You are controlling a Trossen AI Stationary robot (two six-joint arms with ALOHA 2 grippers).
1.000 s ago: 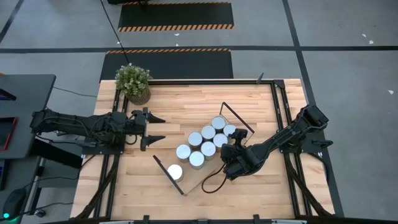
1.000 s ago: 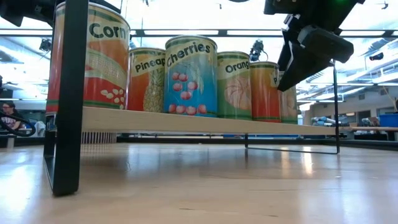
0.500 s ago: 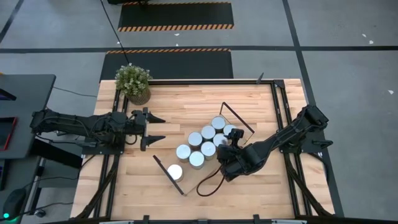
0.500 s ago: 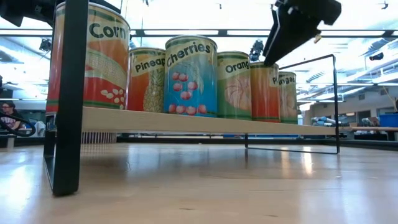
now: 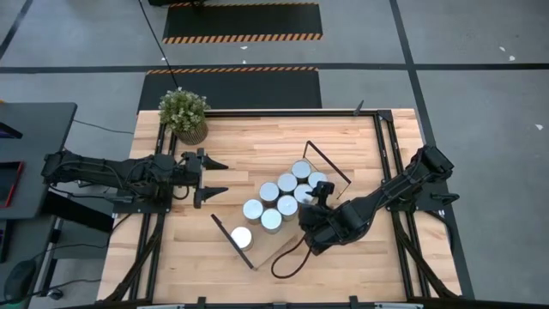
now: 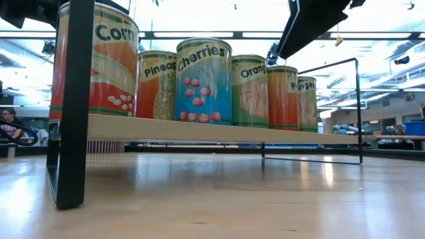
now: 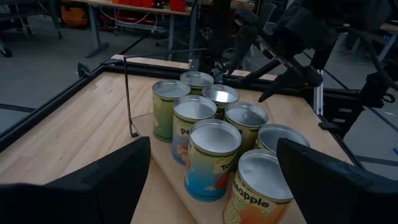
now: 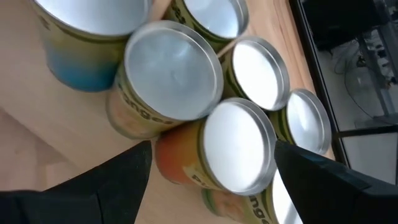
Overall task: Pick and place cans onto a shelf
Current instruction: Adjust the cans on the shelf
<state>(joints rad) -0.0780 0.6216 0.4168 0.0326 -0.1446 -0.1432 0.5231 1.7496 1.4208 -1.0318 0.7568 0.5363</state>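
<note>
The light-wood shelf (image 5: 280,241) lies slantwise on the tabletop, with black wire frames at its two ends. Several cans (image 5: 287,194) with pale round tops stand on it in a cluster, and one more can (image 5: 241,237) stands alone near its near-left end. The low view shows them upright on the board (image 6: 199,129), labels facing out (image 6: 203,79). My right gripper (image 5: 312,201) hangs open and empty above the cluster's right side, over the can tops (image 8: 174,68). My left gripper (image 5: 216,178) is open and empty, left of the shelf, pointing at the cans (image 7: 214,143).
A potted green plant (image 5: 184,113) stands at the table's far left corner. Black rails (image 5: 386,154) run along the table's sides. A dark cable loop (image 5: 287,262) lies near the shelf's near side. Bare tabletop lies between my left gripper and the shelf and along the near edge.
My right gripper has gone up from beside the cans at the shelf's right end and now shows only at the top of the low view. It has also drifted slightly toward the table's left. The cans have stayed put.
</note>
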